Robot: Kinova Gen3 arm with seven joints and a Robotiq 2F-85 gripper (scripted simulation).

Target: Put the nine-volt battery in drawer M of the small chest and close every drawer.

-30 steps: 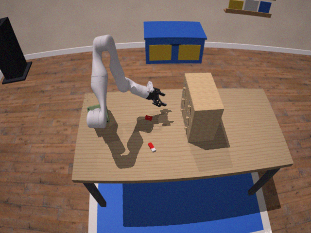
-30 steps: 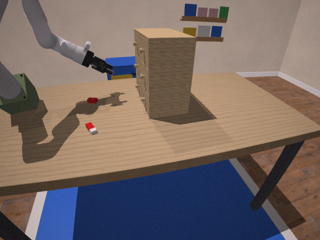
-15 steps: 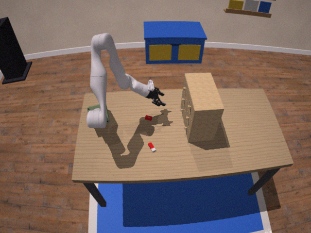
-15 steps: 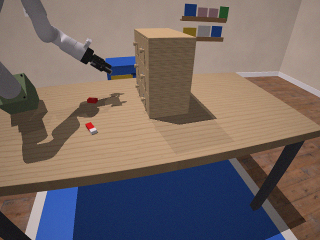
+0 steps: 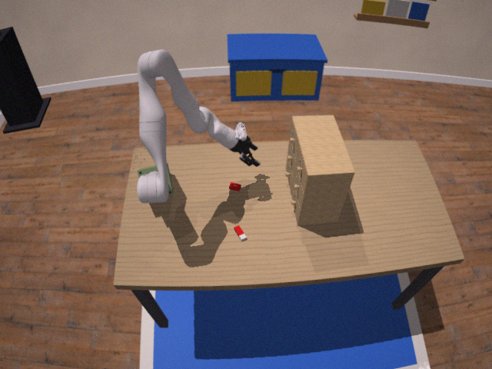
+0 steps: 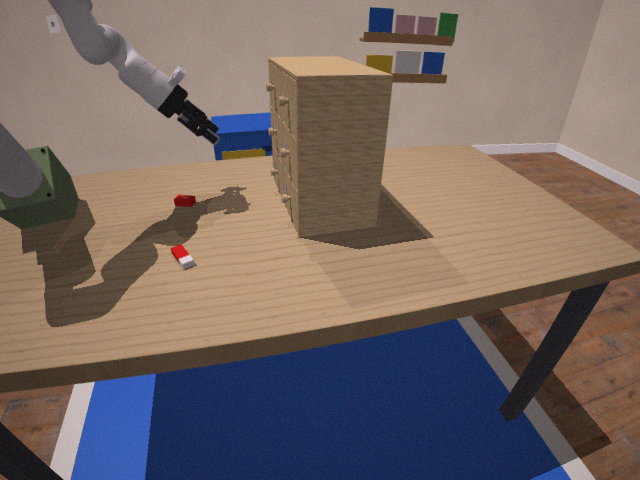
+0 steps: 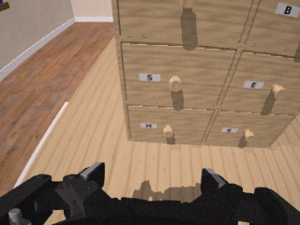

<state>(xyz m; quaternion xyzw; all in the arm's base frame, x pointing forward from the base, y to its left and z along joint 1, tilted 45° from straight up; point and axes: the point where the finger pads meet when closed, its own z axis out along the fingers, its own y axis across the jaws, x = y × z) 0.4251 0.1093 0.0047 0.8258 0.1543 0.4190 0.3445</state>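
The small wooden chest [image 5: 322, 158] [image 6: 338, 144] [image 7: 209, 66] stands upright on the table [image 5: 277, 262] [image 6: 491, 206], all its drawers in. In the wrist view its labels read B at top right, S and E in the middle. The bottom-left drawer [image 7: 164, 127] has a label that looks like M. A small red block with a dark end [image 5: 234, 186] [image 6: 184, 200], probably the battery, lies left of the chest. My gripper [image 5: 251, 159] [image 6: 205, 130] [image 7: 152, 176] is open and empty. It hangs in the air above and beyond the block, facing the chest's front.
A red and white block [image 5: 240, 233] [image 6: 183, 256] lies nearer the table's front edge. The arm's base [image 5: 153, 186] [image 6: 36, 191] stands at the table's left end. A blue cabinet [image 5: 274, 67] stands on the floor behind the table.
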